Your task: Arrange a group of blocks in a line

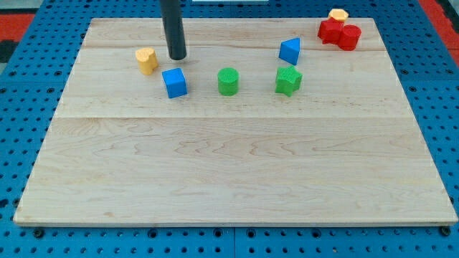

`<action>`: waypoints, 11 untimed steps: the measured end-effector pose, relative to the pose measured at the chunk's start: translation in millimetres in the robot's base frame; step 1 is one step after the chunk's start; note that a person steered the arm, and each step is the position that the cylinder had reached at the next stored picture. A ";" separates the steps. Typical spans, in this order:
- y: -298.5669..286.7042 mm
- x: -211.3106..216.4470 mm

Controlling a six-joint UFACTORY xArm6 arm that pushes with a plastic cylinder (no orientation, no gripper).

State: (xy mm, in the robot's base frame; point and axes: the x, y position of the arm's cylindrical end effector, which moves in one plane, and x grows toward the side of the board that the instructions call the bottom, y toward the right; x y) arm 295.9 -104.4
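My tip (177,57) touches the board near the view's top left. It sits just above the blue cube (174,82) and just right of the yellow heart-shaped block (147,60), apart from both. A green cylinder (228,81) lies right of the blue cube. A green star-shaped block (288,80) lies further right, roughly level with them. A blue triangular block (290,51) sits above the green star.
At the view's top right corner, two red blocks (338,33) sit touching each other, with a small yellow block (338,14) right behind them. The wooden board (237,172) lies on a blue pegboard surface.
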 end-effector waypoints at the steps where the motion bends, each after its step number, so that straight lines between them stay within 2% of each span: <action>1: 49.7 -17.8; 2: 83.7 -18.8; 3: 150.7 -32.2; 5: 156.6 -32.2; 6: 220.7 -42.4; 7: 223.8 -18.3; 8: 222.5 -41.2; 9: 180.9 -49.1; 10: 169.0 -15.5; 11: 181.0 19.7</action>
State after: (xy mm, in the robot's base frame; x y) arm 315.6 76.5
